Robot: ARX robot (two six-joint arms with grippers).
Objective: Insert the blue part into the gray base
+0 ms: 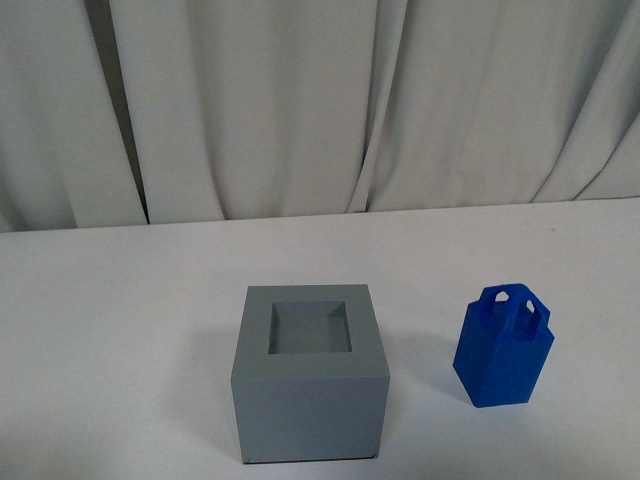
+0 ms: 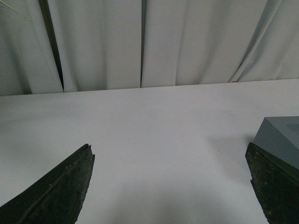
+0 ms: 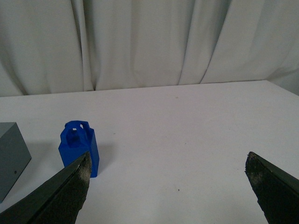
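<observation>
The gray base (image 1: 310, 385) stands on the white table, its square recess facing up and empty. The blue part (image 1: 503, 346) stands upright to its right, apart from it, loop handle on top. Neither arm shows in the front view. My left gripper (image 2: 170, 151) is open and empty over bare table; a corner of the gray base (image 2: 281, 138) shows behind one finger. My right gripper (image 3: 168, 158) is open and empty. The blue part (image 3: 78, 145) stands just beyond one fingertip, and an edge of the gray base (image 3: 11, 156) shows beside it.
White curtains (image 1: 320, 100) hang behind the table's far edge. The white tabletop (image 1: 120, 330) stretches around both objects.
</observation>
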